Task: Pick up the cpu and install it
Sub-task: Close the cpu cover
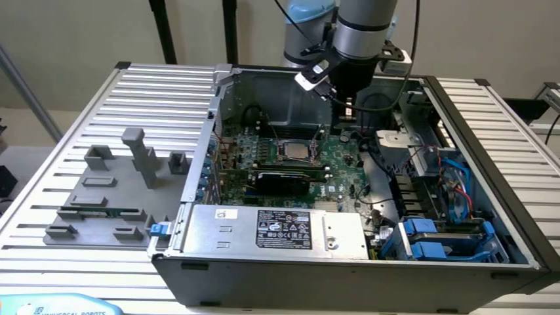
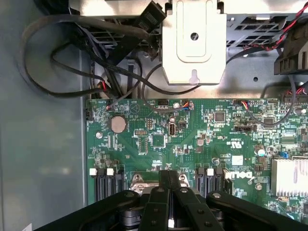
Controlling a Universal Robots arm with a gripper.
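I see the cpu (image 1: 296, 152) lying in the socket on the motherboard (image 2: 159, 139), with the gripper (image 2: 168, 185) hanging close above, fingers pressed together. My worry: if the chip sits crooked, pushing down could bend pins, and loose cables (image 2: 77, 19) might snag

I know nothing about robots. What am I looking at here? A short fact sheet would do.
setting: open computer case on a slatted table
claw: shut, over the motherboard, holding nothing that can be seen
cpu: silvery square lying in the motherboard's socket, apart from the claw
beside the case: grey fixture blocks and a green memory stick, on the exterior view's left
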